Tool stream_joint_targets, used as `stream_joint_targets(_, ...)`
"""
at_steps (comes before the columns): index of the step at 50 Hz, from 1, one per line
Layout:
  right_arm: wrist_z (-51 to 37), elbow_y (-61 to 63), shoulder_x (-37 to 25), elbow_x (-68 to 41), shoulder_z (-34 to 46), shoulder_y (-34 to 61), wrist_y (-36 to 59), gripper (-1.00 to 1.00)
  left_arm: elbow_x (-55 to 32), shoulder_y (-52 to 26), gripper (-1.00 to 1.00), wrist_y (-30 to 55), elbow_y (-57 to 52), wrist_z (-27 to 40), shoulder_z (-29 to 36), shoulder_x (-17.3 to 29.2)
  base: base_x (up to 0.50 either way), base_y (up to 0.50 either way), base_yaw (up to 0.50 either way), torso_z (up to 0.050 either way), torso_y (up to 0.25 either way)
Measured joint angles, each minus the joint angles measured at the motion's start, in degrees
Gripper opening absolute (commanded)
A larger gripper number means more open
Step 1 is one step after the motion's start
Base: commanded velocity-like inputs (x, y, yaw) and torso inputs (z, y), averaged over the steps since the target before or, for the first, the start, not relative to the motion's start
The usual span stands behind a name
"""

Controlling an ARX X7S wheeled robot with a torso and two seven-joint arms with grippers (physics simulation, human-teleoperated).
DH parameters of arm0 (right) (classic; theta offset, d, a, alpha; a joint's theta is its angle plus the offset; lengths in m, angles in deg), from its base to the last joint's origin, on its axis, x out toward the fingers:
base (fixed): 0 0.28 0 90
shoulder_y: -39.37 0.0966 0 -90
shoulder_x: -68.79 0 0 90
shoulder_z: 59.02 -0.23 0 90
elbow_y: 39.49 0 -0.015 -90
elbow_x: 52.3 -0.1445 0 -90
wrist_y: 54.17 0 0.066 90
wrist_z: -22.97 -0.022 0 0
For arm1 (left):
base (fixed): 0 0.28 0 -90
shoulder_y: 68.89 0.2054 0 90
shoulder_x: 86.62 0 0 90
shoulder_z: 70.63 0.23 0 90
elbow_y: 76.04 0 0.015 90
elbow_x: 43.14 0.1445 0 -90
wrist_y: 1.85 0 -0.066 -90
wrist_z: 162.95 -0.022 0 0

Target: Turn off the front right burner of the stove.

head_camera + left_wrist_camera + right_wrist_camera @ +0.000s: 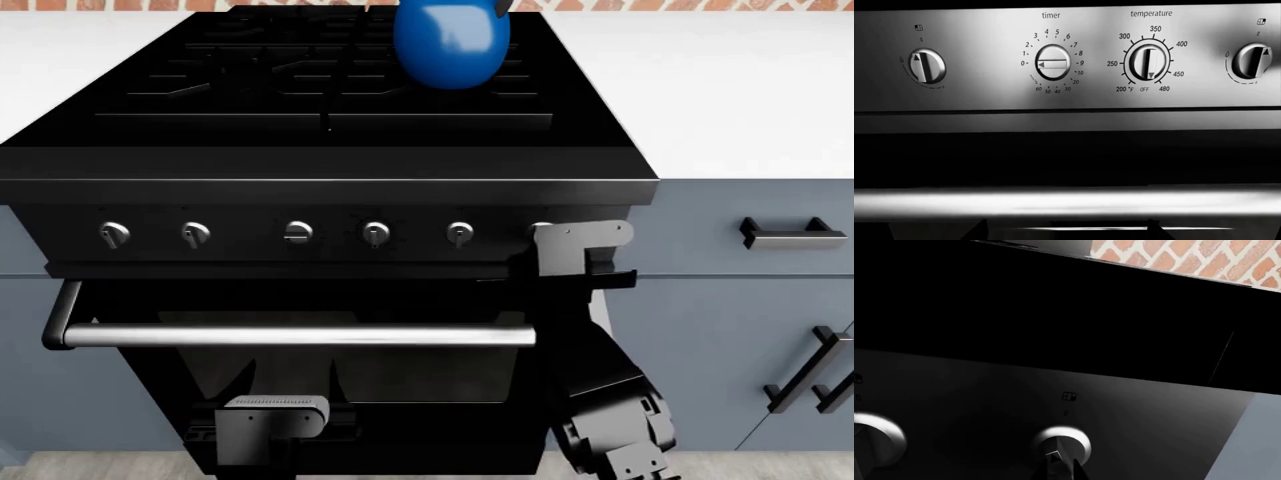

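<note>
Glossy black range, brushed steel trim, matt grey-blue cabinets

The stove has a smooth, glossy black body; its grates look like dull black metal. The knobs are polished silver metal, and up close the control panel reads as brushed steel with printed markings. The oven-door bar is satin steel. A shiny blue kettle sits on the grates. The cabinets are matt grey-blue, their handles black. The right tool looks like matt grey-black plastic. The bench is smooth white; brick looks rough.
</note>
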Motion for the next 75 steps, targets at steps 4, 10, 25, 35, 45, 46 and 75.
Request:
stream_joint_targets(4,0.35,0.27,-0.01,-1.14,-0.61,-0.1,-0.03,-1.0,-0.05,-0.04,1.0,-0.01,0.02,0.1,0.11,0.07,0.0,0.0,0.0,0.0,0.0)
stream_joint_targets(10,0.84,0.64,0.02,-2.77,-1.57,-0.25,0.0,-1.0,-0.12,-0.11,1.0,-0.05,0.08,0.23,0.27,0.15,0.0,0.0,0.0,0.0,0.0)
stream_joint_targets(25,1.17,1.51,0.44,-7.08,-4.08,-0.39,0.82,-1.0,-0.4,-0.21,1.0,-0.12,0.1,0.51,0.63,0.43,0.0,0.0,0.0,0.0,0.0)
stream_joint_targets(35,0.81,1.76,0.87,-9.38,-5.36,-0.42,1.07,-1.0,-0.63,-0.22,1.0,-0.28,0.08,0.64,0.84,0.62,0.0,0.0,0.0,0.0,0.0)
stream_joint_targets(45,0.65,2.08,0.96,-11.43,-6.19,-0.42,1.4,-1.0,-0.8,-0.25,1.0,-0.44,0.13,0.81,1.06,0.78,0.0,0.0,0.0,0.0,0.0)
stream_joint_targets(46,0.61,2.12,0.98,-11.65,-6.29,-0.43,1.44,-1.0,-0.82,-0.25,1.0,-0.46,0.13,0.83,1.08,0.8,0.0,0.0,0.0,0.0,0.0)
stream_joint_targets(75,-0.1,2.51,1.7,-17.95,-9.51,-0.07,2.78,-1.0,-1.29,-0.37,1.0,-0.73,0.16,1.34,1.7,1.26,0.0,0.0,0.0,0.0,0.0)
